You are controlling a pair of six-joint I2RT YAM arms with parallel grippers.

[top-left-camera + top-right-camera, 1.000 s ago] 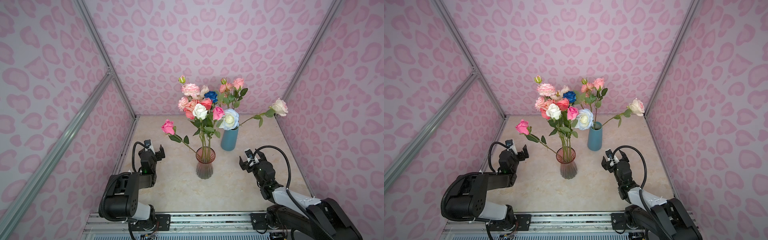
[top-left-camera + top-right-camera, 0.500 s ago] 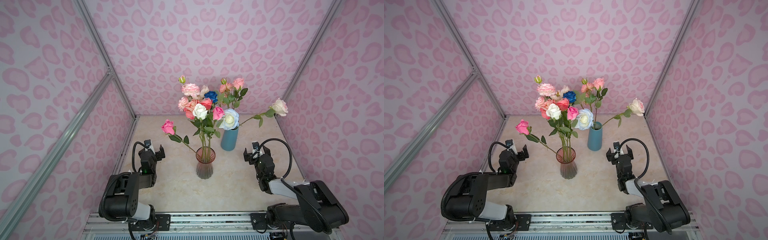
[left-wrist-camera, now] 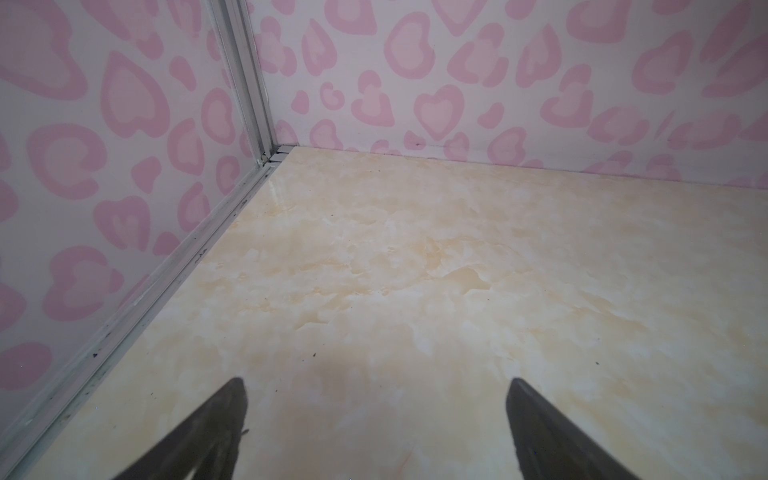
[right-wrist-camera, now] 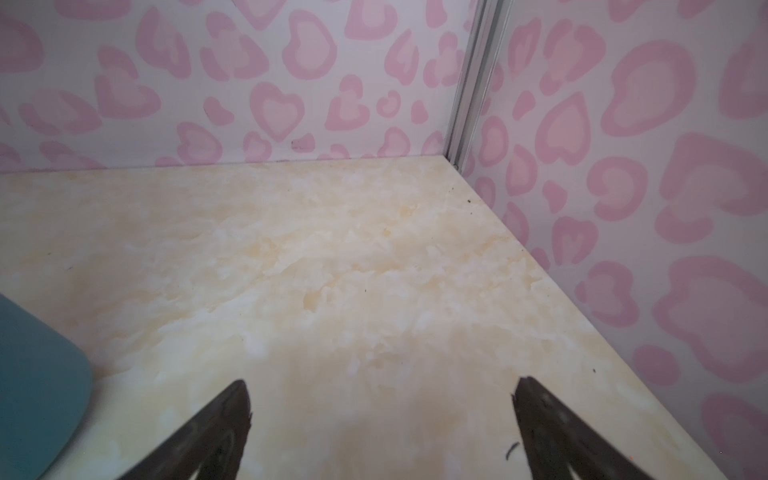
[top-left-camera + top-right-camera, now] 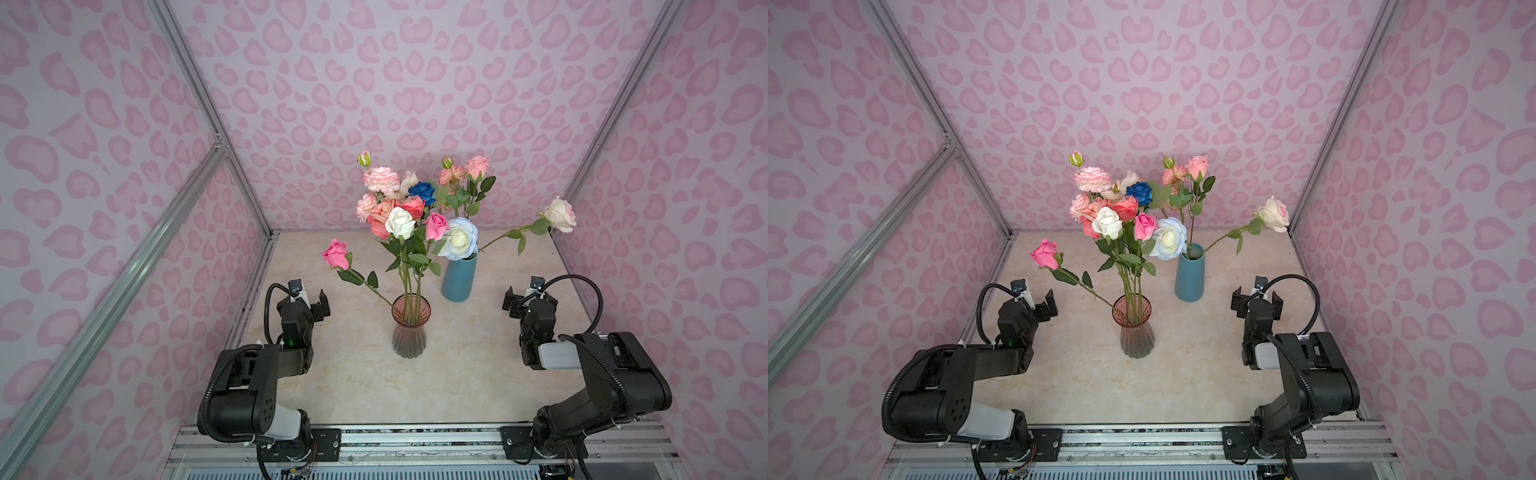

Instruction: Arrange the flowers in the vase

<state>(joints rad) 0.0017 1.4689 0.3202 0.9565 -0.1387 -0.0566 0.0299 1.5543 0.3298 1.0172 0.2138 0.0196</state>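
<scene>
Left gripper (image 3: 376, 380) and right gripper (image 4: 381, 380) wide, empty; blue vase (image 4: 37, 374) mostly cut off in right wrist view.

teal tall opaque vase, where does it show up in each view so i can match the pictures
In a top view: the tall opaque teal vase stands right of centre, behind and right of the ribbed pinkish glass vase.
In a top view: same spot.
Left wrist: not in it.
Right wrist: only a cut-off slice of its side, at the frame edge.
Shared landmark: the beige marbled tabletop, in all four.

Pink heart-print walls (image 5: 415, 83), beige marble tabletop (image 5: 374, 386)
</scene>
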